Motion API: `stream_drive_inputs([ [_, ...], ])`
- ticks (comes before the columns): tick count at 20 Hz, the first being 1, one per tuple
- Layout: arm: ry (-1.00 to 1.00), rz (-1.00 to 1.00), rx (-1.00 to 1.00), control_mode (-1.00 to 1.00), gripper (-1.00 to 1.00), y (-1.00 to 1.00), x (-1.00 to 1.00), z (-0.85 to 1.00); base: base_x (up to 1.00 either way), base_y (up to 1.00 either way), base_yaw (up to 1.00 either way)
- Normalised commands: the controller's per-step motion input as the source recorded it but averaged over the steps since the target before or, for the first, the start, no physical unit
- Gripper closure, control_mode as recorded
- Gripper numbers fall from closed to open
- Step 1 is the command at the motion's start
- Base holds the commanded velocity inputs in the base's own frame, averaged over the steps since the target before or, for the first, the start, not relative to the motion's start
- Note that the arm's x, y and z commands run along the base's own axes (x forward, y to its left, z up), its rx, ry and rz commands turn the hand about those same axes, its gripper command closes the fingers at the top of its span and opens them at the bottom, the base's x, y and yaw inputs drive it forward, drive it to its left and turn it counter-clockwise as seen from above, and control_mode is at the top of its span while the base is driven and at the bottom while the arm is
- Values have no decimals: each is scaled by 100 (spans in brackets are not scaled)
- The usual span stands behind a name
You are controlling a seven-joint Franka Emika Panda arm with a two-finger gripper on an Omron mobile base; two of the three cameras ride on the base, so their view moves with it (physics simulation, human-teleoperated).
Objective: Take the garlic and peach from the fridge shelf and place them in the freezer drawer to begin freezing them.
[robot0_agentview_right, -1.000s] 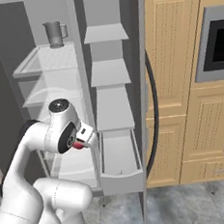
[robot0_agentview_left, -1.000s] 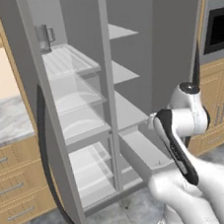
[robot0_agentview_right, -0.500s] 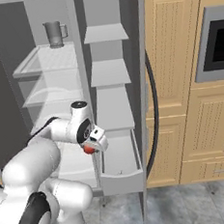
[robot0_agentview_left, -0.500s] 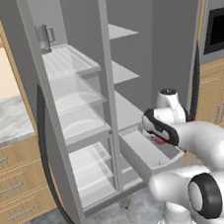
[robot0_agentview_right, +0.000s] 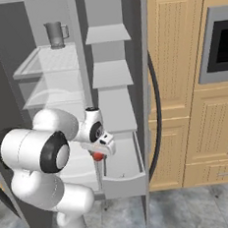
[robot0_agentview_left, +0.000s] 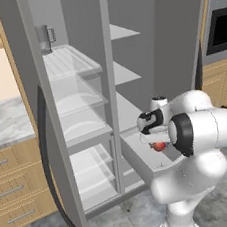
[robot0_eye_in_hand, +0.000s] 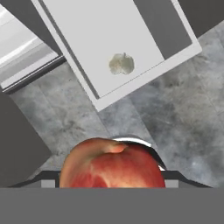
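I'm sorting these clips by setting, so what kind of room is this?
A rendered home kitchen, most likely: an open fridge with a pulled-out freezer drawer, wooden cabinets around a built-in oven or microwave, and a marble-look counter.

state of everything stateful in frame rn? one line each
gripper: shut on the peach
peach: held above the floor, beside the drawer
garlic: lying in the freezer drawer
freezer drawer: pulled open
fridge door: open
pitcher: upright on top shelf
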Motion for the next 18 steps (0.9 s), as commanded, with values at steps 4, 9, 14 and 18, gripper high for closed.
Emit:
stream_drive_inputs([
  [4,15,0,0,-100,100,-25,51,-35,0,0,0],
  [9,15,0,6,-100,100,-37,47,-7,0,0,0],
  [14,19,0,3,-100,100,-15,57,-28,0,0,0],
  [18,5,0,0,-100,100,0,21,-68,0,0,0],
])
